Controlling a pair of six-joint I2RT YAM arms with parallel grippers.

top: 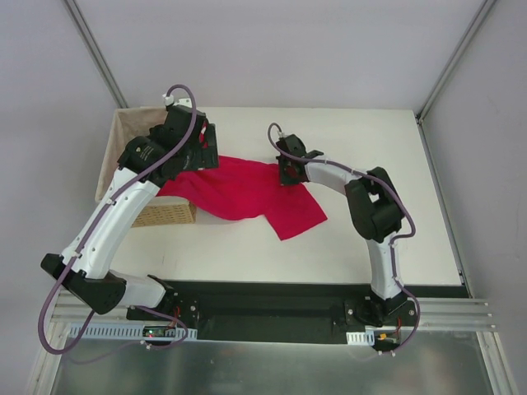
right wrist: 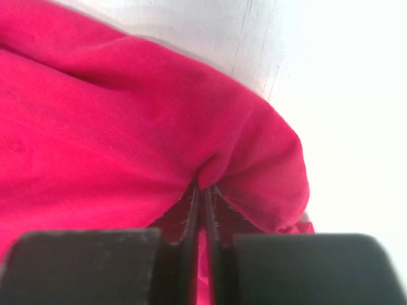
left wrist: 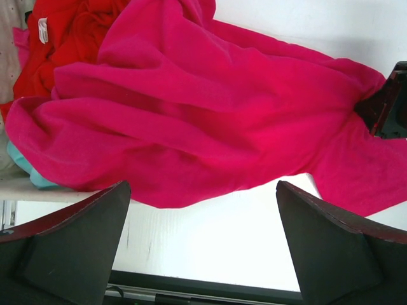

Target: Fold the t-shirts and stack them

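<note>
Hardly anything was done. The right claw point(right wrist: 205, 190) pinched an edge of the magenta t-shirt point(top: 247, 189), which lay crumpled just under the wide-open left claw point(left wrist: 202, 185). Beyond that claw, redder t-shirts point(left wrist: 70, 32) sat bunched. Nothing looked folded or stacked yet.

1. No wording, brand, number or sign can be read in any view.
2. A small white label point(left wrist: 42, 30) sits on the red t-shirt point(left wrist: 76, 32), its print too small to read.
</note>
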